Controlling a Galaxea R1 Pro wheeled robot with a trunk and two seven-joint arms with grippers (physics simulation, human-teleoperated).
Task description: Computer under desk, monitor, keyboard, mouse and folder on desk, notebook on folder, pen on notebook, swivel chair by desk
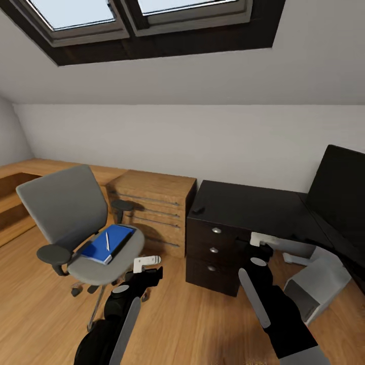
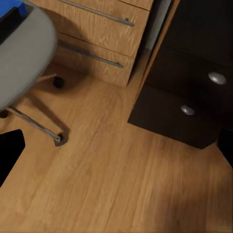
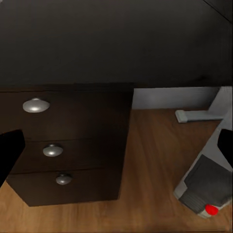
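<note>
Folder [image 1: 108, 243], notebook and pen [image 1: 107, 241] remain on the swivel chair [image 1: 76, 228], monitor [image 1: 338, 195] already on the desk [image 1: 243, 205], both grippers [image 1: 148, 267] [image 1: 259, 244] empty, their opening indiscernible.

One swivel chair [image 1: 81, 228], one blue folder [image 1: 107, 243], one pen [image 1: 107, 241], one black desk [image 1: 243, 205], one monitor [image 1: 338, 190], one mouse [image 1: 198, 208], one computer [image 1: 317, 284], one wooden drawer chest [image 1: 152, 210], three silver knobs [image 3: 36, 105], two skylights [image 1: 137, 12].

1. Both arms are seen clad in glossy black casings.
2. Long grey strips are set along each forearm.
3. The left gripper [image 1: 148, 262] and right gripper [image 1: 262, 239] are tipped with black fingers.
</note>
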